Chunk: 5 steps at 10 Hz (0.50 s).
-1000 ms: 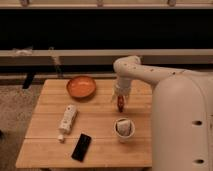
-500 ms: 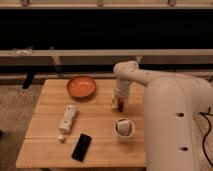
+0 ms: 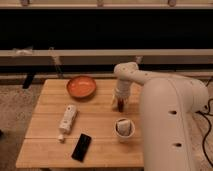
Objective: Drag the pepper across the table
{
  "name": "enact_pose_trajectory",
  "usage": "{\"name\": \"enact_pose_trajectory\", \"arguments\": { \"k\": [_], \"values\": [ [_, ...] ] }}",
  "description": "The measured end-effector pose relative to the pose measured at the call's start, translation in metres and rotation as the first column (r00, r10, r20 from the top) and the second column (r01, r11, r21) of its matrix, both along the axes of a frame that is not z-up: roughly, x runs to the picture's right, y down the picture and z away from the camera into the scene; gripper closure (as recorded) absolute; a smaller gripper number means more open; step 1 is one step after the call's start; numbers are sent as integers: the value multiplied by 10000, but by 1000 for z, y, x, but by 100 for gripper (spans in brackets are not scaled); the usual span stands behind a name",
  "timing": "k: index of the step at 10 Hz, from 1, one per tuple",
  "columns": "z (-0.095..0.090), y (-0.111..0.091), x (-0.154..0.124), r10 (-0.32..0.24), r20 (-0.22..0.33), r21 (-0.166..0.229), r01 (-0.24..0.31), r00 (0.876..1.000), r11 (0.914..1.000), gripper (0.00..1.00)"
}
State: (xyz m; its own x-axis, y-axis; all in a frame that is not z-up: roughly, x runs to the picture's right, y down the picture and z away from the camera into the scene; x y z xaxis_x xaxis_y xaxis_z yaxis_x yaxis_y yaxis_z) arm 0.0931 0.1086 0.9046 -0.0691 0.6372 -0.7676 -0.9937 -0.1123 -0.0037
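Note:
The pepper point(image 3: 120, 106) shows as a small dark red-orange bit on the light wooden table point(image 3: 97, 117), right of the middle. My gripper point(image 3: 120, 103) points straight down onto it from the white arm point(image 3: 131, 75), and its tip covers most of the pepper. The pepper lies between the orange bowl and the cup.
A round orange bowl point(image 3: 81, 86) stands at the back of the table. A white bottle point(image 3: 67, 119) lies on the left and a black phone point(image 3: 81, 146) near the front edge. A white cup point(image 3: 124, 128) stands just in front of the gripper. The robot's white body point(image 3: 167, 125) fills the right side.
The robot's body and arm have shifted left and fill more of the view. The gripper has moved down at the pepper, with hardly any shift over the table.

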Motion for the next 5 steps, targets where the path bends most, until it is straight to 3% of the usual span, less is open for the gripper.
{"name": "enact_pose_trajectory", "arguments": {
  "k": [5],
  "values": [
    [0, 10, 3, -119, -182, 14, 119, 9998, 9999, 90]
  ]
}}
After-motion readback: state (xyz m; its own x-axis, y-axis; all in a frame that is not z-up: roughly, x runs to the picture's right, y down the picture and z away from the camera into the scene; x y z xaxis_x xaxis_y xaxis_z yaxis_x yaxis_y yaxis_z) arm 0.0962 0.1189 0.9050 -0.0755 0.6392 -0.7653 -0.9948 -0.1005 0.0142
